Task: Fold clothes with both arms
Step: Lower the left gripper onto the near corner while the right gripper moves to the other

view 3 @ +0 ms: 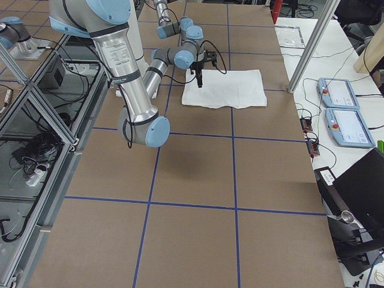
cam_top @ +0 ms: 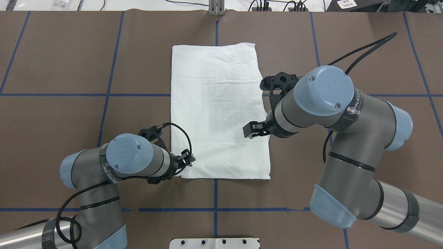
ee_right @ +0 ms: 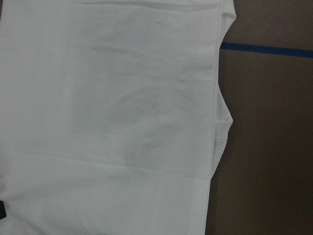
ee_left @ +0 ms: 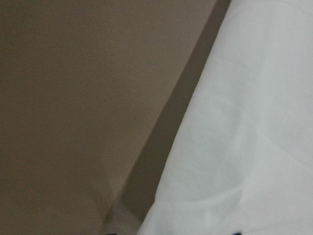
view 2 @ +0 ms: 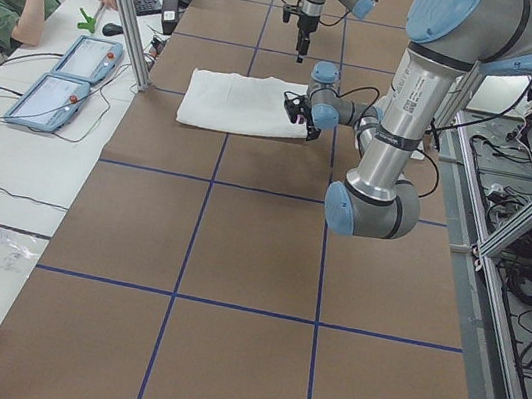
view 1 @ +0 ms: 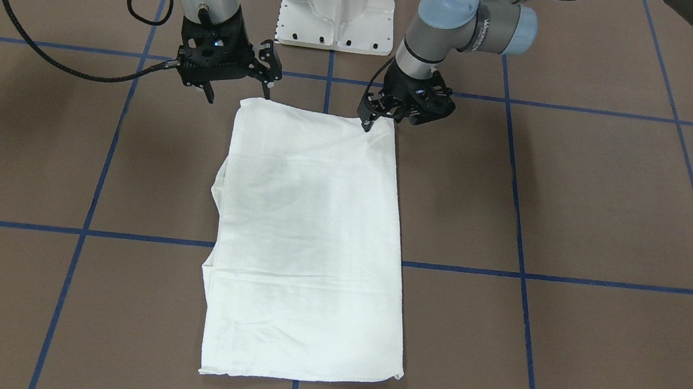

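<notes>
**Two-arm folding, read from the robot's left to its right.**

*Left:* the left hand [cam_top: 187,159] sits low at the shirt's near left corner, with its fingertips at the cloth edge. Its wrist view shows blurred cloth and bare desk. Its jaws are well parted and do not yet pinch the fabric; whether they are closing cannot be told.

*Centre:* the shirt [cam_top: 218,103] lies flat on the brown desk [cam_top: 69,69] as a long, narrow rectangle running away from the robot. The sleeves are out of sight. An inner layer peeks out along the shirt's right edge, and faint grey print shows through the cloth.

*Right:* the right hand [view 1: 238,90] hangs above the desk close to the near right corner. Its jaws are spread wide and hold nothing.

*Step in hand (judged):* the lengthwise folds appear done. The arms are taking up the two corners of the near edge for a fold across the short axis.

*Next move (judged):* the right hand needs to drop onto its corner, and both hands need to close on every layer there. They should then lift level and carry the near edge to the far edge at matched speed, so that the edge runs straight and the layers do not slip.
</notes>
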`<state>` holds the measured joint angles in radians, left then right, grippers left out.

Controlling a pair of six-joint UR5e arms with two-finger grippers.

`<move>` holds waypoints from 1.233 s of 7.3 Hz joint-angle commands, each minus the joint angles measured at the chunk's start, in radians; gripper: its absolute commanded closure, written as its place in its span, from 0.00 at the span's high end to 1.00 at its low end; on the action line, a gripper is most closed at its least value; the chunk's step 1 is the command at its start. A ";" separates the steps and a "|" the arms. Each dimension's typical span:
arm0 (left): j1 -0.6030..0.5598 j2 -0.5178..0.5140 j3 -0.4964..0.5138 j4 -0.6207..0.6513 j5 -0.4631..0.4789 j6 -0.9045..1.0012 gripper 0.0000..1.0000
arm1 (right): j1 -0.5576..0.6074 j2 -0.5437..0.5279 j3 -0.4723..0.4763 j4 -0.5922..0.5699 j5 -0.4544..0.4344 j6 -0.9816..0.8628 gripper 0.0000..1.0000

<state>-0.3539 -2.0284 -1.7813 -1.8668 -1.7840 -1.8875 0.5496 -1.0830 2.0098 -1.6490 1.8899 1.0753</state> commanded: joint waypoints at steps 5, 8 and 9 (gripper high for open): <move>-0.005 -0.003 -0.015 -0.002 0.026 0.005 0.25 | 0.001 -0.002 -0.003 0.000 0.000 0.002 1.00; -0.007 -0.013 -0.033 -0.002 0.018 0.005 0.00 | -0.007 -0.002 -0.009 0.000 -0.002 0.043 1.00; -0.007 -0.013 -0.036 -0.002 0.018 0.005 0.00 | -0.028 0.005 -0.017 0.002 -0.006 0.139 1.00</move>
<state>-0.3599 -2.0407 -1.8115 -1.8684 -1.7637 -1.8822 0.5406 -1.0831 1.9998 -1.6487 1.8875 1.1255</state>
